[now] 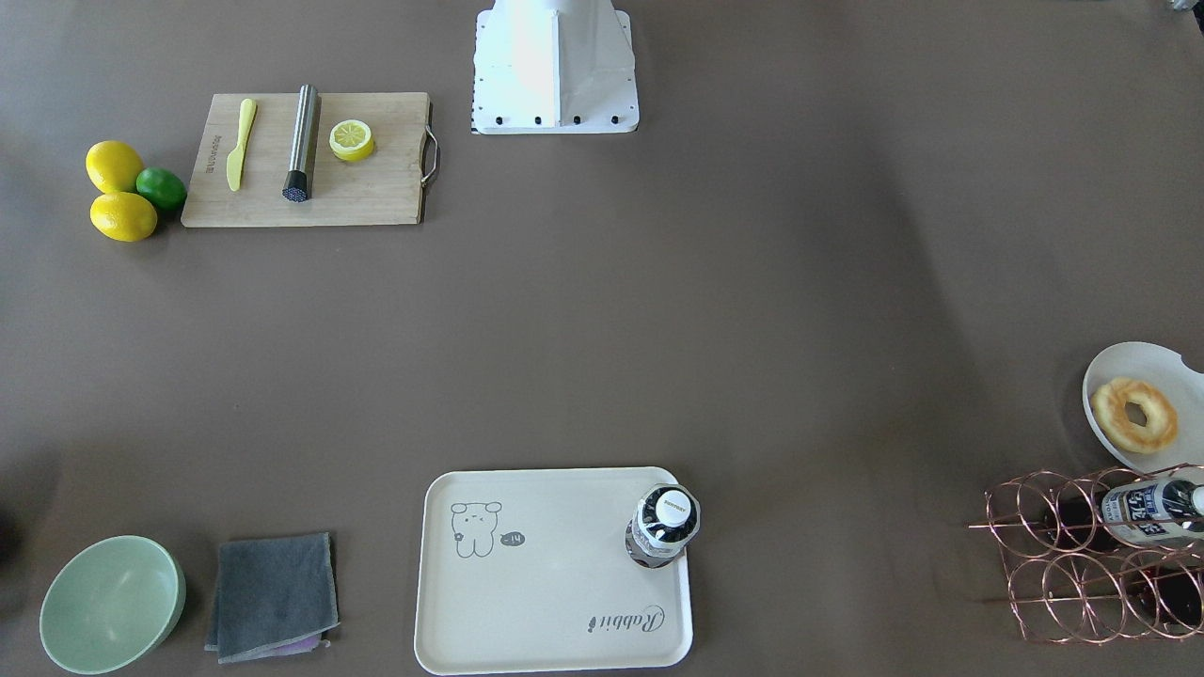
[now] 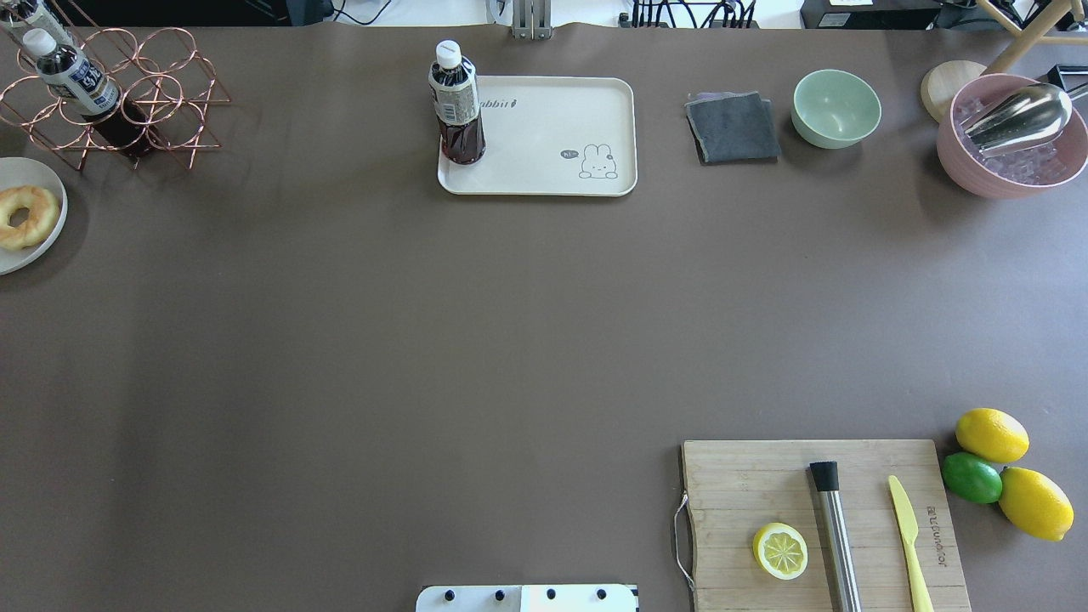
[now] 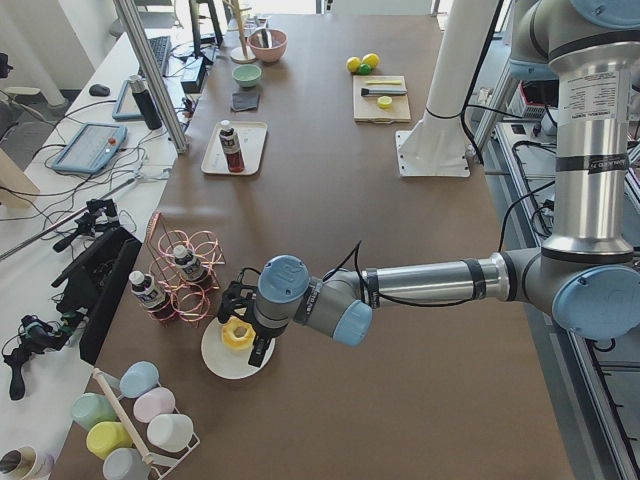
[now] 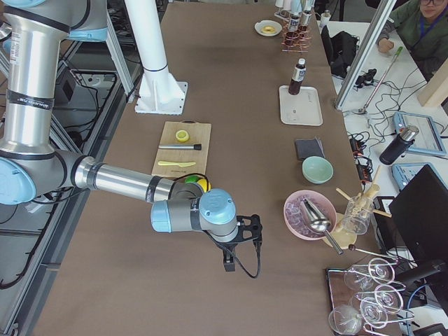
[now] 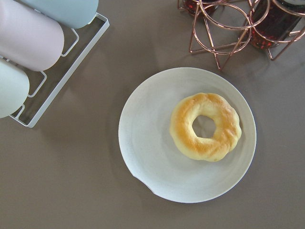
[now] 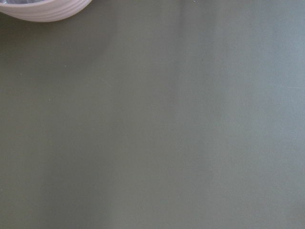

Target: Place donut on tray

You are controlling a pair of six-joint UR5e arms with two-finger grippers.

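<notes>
The donut, a golden ring with browned patches, lies on a round white plate at the table's end on my left; it also shows in the overhead view and in the left wrist view. The cream tray with the rabbit drawing lies at the table's far edge, with a dark drink bottle standing on one corner. My left gripper hangs just over the donut and plate; it is open. My right gripper hovers over bare table near the pink bowl; it is open too.
A copper wire bottle rack with bottles stands beside the plate. A rack of pastel cups lies on its other side. A cutting board with a lemon half, a green bowl, a grey cloth and a pink bowl lie on my right.
</notes>
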